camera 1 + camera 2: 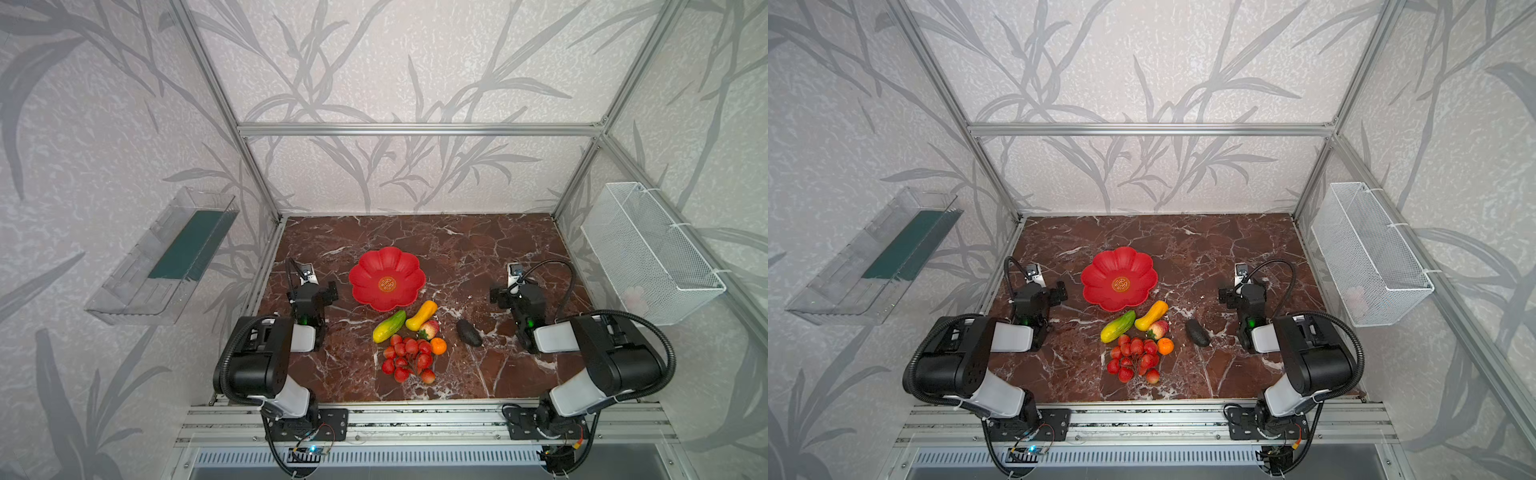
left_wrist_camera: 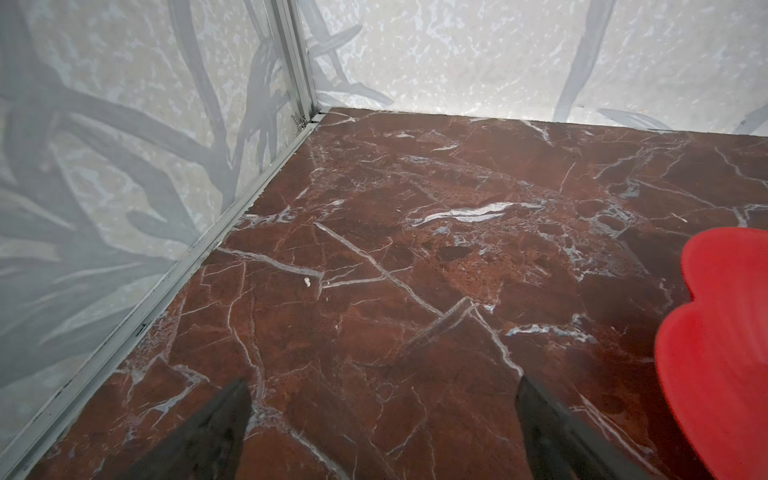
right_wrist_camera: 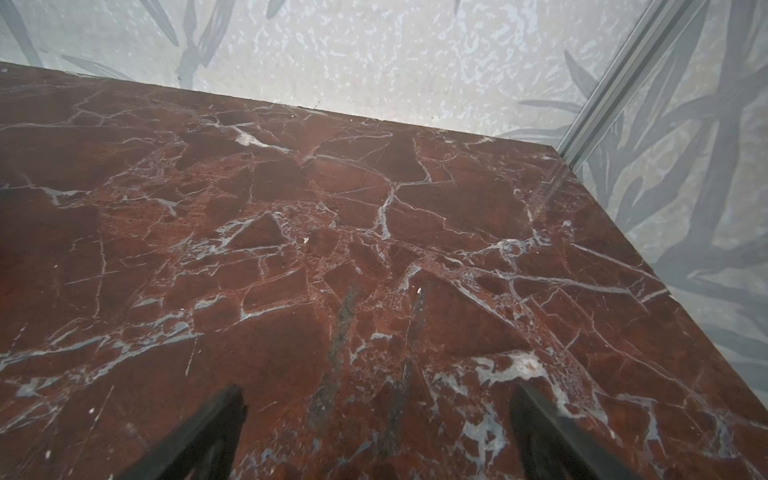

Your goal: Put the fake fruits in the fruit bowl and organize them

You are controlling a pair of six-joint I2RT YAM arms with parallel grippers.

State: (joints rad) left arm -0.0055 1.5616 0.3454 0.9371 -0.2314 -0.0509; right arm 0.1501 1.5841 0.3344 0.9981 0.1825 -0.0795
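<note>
Berries (image 1: 407,357) are lying nearest, with orange (image 1: 438,345), apple (image 1: 430,329), cucumber (image 1: 389,326) and gourd (image 1: 421,315) crowding beyond, at 6 o'clock from the empty bowl (image 1: 365,274). The avocado (image 1: 469,332), long axis running 11 to 5, is sitting apart at 7 o'clock from the right gripper (image 3: 378,388), nearer that arm. Both it and the left gripper (image 2: 382,384) are gaping wide, empty, pointing at 12

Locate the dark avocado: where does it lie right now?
In both top views the avocado lies alone on the marble table, right of centre, just right of the small orange and apart from it.
</note>
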